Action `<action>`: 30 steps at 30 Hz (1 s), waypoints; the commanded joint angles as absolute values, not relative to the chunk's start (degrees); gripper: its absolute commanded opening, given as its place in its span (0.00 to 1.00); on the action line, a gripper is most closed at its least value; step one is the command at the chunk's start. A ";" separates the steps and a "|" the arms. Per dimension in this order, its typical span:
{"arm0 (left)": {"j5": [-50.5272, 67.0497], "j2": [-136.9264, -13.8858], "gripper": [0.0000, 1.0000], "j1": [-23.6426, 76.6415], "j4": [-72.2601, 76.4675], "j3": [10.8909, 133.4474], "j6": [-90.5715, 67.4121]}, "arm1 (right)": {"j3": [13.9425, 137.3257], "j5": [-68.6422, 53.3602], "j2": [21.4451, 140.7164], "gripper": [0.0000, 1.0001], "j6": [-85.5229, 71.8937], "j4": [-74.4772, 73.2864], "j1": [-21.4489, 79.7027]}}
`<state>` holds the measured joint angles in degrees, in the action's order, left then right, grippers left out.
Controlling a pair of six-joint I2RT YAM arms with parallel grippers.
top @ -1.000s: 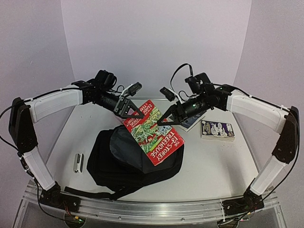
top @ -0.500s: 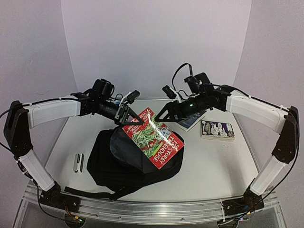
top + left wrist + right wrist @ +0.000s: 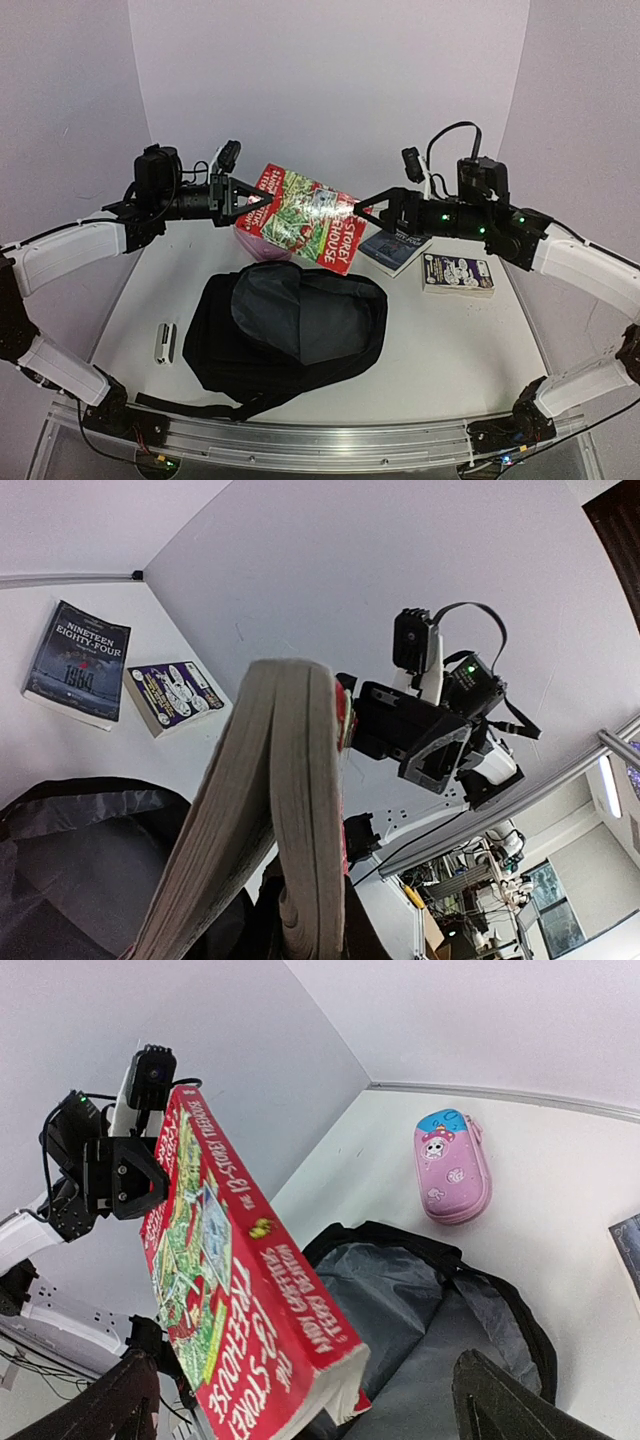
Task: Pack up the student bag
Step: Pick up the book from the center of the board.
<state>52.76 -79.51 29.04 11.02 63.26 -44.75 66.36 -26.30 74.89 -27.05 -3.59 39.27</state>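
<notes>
The left end effector [image 3: 250, 203] pinches one end of the red 13-Storey Treehouse book [image 3: 305, 215] and holds it in the air, tilted, above the far part of the tabletop [image 3: 450, 340]. In the left wrist view the book's page edge [image 3: 285, 810] rises out from between that end effector's fingers, which are themselves mostly hidden.

The right end effector [image 3: 362, 208] sits at the opposite end of the book with its fingers spread wide. In the right wrist view one finger [image 3: 120, 1400] lies close behind the book's lower corner and the other is well apart from it. Whether either finger touches the cover cannot be told.

The student bag [image 3: 285, 330] lies flat on the tabletop, near and below the raised book, between the two arms. Its main compartment is unzipped and gapes, showing grey lining [image 3: 400, 1290].

A pink pencil case [image 3: 452, 1167] lies on the tabletop just beyond the bag, partly hidden by the book in the top view. To the right are a dark Nineteen Eighty-Four paperback [image 3: 395, 250] and, beside it, a purple-covered book [image 3: 458, 273]. A small grey-and-white object [image 3: 165, 342], too small to identify, lies left of the bag.
</notes>
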 commanded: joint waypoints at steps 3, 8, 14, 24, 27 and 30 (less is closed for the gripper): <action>56.30 -75.35 0.00 28.41 20.71 62.93 -50.87 | 62.84 -27.14 74.38 0.98 -33.23 9.97 39.11; 55.70 -74.52 0.00 28.37 23.77 61.52 -53.14 | 63.58 -35.86 78.18 0.96 -36.34 15.52 39.45; 54.26 -75.34 0.00 28.18 27.88 60.59 -55.06 | 67.11 -39.36 82.07 0.67 -36.33 16.46 41.39; 48.44 -75.53 0.44 27.84 18.10 59.36 -49.61 | 63.98 -29.72 79.55 0.00 -37.71 18.74 41.52; 40.89 -73.89 0.75 27.55 0.33 59.77 -42.52 | 63.98 -19.27 77.34 0.00 -36.38 14.23 41.15; 31.33 -72.18 0.91 27.27 -13.78 58.99 -38.81 | 66.39 -11.08 76.73 0.00 -34.86 6.16 40.02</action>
<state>44.11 -76.06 27.86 7.98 57.80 -47.37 63.31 -25.69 80.70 -37.00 10.77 41.49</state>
